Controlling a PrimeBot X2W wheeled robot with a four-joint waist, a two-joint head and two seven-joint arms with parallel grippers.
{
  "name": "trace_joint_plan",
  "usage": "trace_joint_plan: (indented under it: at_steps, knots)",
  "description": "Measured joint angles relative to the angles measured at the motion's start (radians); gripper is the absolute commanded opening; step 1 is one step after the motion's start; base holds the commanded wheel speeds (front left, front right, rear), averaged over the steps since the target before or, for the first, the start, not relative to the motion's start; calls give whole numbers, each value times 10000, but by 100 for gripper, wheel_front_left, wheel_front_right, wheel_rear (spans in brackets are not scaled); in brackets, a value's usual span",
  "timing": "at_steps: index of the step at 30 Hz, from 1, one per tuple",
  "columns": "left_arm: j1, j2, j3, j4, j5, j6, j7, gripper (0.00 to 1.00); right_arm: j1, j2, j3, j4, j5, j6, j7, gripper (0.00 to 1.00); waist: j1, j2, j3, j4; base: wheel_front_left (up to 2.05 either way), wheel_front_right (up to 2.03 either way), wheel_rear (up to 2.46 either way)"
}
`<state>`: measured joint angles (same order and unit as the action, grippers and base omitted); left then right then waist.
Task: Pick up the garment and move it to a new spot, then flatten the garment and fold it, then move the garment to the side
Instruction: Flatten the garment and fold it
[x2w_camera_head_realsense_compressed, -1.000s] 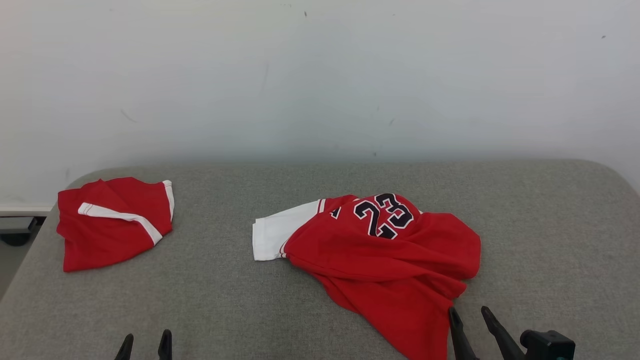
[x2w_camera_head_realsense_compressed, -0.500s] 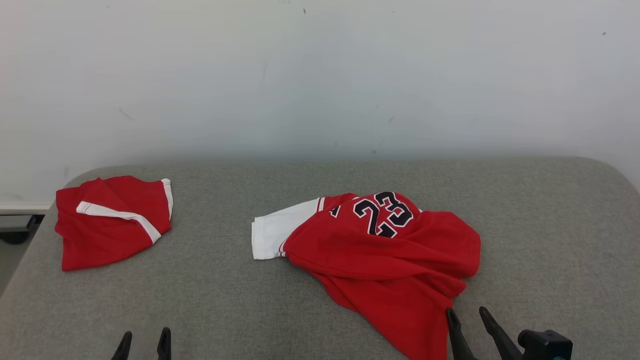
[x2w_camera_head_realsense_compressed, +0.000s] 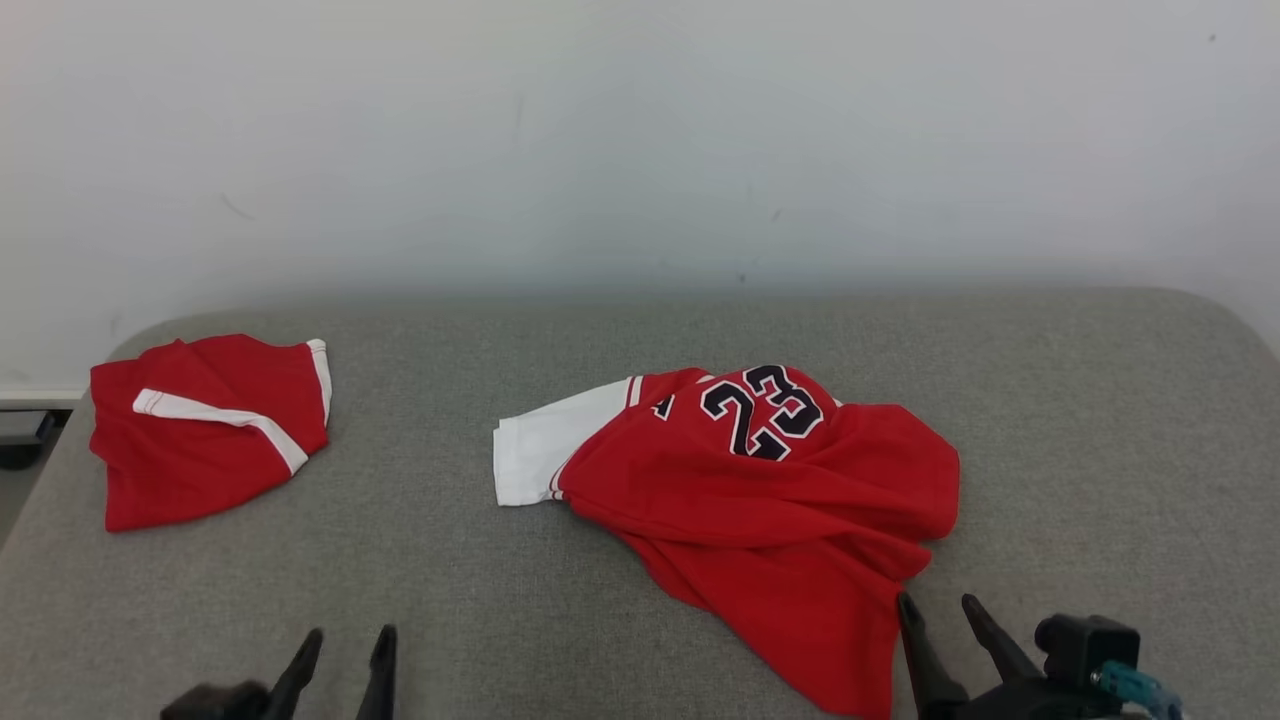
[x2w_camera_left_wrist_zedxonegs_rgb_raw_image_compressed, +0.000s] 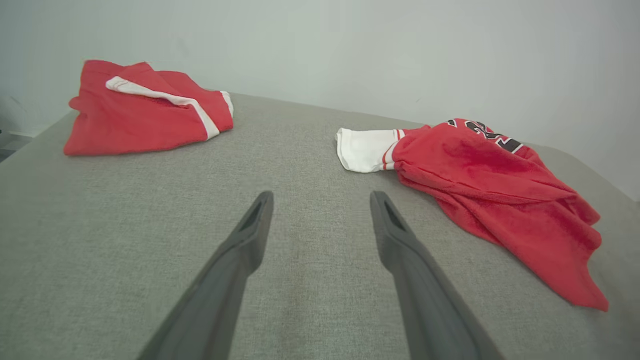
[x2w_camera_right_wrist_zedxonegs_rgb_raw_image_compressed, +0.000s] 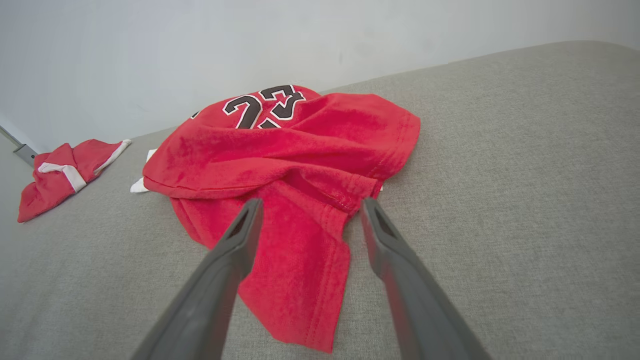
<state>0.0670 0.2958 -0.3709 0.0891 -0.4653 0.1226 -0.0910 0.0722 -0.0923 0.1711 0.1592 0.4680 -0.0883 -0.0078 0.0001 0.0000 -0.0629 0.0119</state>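
Jersey (x2w_camera_head_realsense_compressed: 780, 500) lies crumpled on the desk (x2w_camera_head_realsense_compressed: 1100, 450), my right gripper (x2w_camera_head_realsense_compressed: 937, 600) spread empty at its hem, my left gripper (x2w_camera_head_realsense_compressed: 350, 632) likewise released.

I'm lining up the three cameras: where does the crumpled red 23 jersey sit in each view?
Head view: jersey, right of centre on the grey surface.
Left wrist view: right half.
Right wrist view: centre.
Shared landmark: the smaller red-and-white garment, left of the jersey in all three.
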Motion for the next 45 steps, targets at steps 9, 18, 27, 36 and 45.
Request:
trace_joint_plan:
  at_steps: [9, 18, 27, 36, 45]
  knots:
    - [-3015, -125, -431, 1354, 270, -6, 2184, 100, -1406, 8, -186, 326, 502, -107, 1745, 100, 1, 0, 567, -80, 0, 0, 0]
    - [-5272, -606, -851, 2619, 376, -96, 3795, 100, -2513, 29, 33, 972, 600, -190, 3241, 100, 1, 1, 1302, -256, 0, 0, 0]
    - [-6535, -717, -846, 3956, 441, -267, 4684, 100, -3112, 144, 228, 1726, 731, -272, 4144, 100, 2, 1, 1917, -704, 0, 0, 0]
    - [-7220, -815, -878, 4769, 441, -443, 5020, 100, -3533, 318, 270, 1931, 1241, -276, 4393, 100, 0, 1, 2246, -1073, 0, 0, 0]
    - [-7523, -884, -752, 5614, 571, -334, 5218, 100, -3794, 347, 725, 1693, 1578, -278, 4567, 100, 0, 1, 2594, -1332, 0, 0, 0]
